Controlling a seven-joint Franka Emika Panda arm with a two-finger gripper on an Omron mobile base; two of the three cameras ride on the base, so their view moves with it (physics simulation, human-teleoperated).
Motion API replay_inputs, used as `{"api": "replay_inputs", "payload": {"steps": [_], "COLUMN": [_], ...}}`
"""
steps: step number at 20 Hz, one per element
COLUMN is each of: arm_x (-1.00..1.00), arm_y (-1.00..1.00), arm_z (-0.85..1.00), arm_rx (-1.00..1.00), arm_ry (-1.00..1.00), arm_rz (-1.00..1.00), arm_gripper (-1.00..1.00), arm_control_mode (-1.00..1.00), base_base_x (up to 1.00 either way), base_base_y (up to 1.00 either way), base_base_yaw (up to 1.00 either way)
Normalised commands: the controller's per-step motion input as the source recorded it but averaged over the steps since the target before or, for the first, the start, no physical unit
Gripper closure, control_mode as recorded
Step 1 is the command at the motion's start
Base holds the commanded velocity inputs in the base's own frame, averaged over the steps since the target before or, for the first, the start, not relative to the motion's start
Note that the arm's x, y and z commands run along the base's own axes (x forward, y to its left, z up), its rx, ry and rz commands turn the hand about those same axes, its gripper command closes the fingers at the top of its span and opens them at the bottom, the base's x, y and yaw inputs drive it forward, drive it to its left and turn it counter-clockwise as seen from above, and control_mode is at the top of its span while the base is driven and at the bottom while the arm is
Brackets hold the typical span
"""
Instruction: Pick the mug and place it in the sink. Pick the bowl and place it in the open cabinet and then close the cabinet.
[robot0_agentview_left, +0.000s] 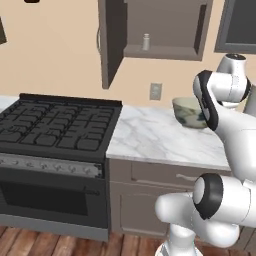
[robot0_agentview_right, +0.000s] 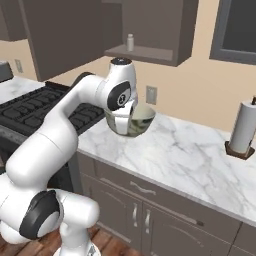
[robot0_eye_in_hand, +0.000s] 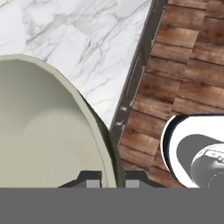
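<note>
From the stove (robot0_agentview_left: 55, 127) on the left, bare marble counter (robot0_agentview_left: 150, 135) runs to where I have the bowl (robot0_agentview_right: 137, 120). My claw (robot0_eye_in_hand: 110, 181) is nearly shut, its fingertips (robot0_eye_in_hand: 89, 180) pinching the bowl's rim, the bowl raised just over the marble, I judge. So the bowl step is in hand. Next I must carry it up and left onto the shelf of the open cabinet (robot0_agentview_left: 165, 30), clearing the door edge and the small bottle (robot0_agentview_left: 146, 42). Rightward, the paper towel roll (robot0_agentview_right: 244, 131) stands well apart.
</note>
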Motion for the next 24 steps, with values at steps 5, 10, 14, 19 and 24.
{"api": "replay_inputs", "payload": {"steps": [5, 10, 14, 19, 24], "arm_x": [0.0, 0.0, 0.0, 0.0, 0.0], "arm_y": [0.0, 0.0, 0.0, 0.0, 0.0], "arm_z": [0.0, 0.0, 0.0, 0.0, 0.0], "arm_rx": [0.0, 0.0, 0.0, 0.0, 0.0], "arm_ry": [0.0, 0.0, 0.0, 0.0, 0.0], "arm_rz": [0.0, 0.0, 0.0, 0.0, 0.0], "arm_gripper": [1.0, 1.0, 1.0, 1.0, 1.0], "arm_control_mode": [1.0, 1.0, 1.0, 1.0, 1.0], "base_base_x": [0.28, 0.4, 0.32, 0.33, 0.34], "base_base_y": [0.42, -0.11, -0.44, -0.41, -0.56], "base_base_yaw": [0.07, 0.16, 0.25, 0.29, 0.27]}}
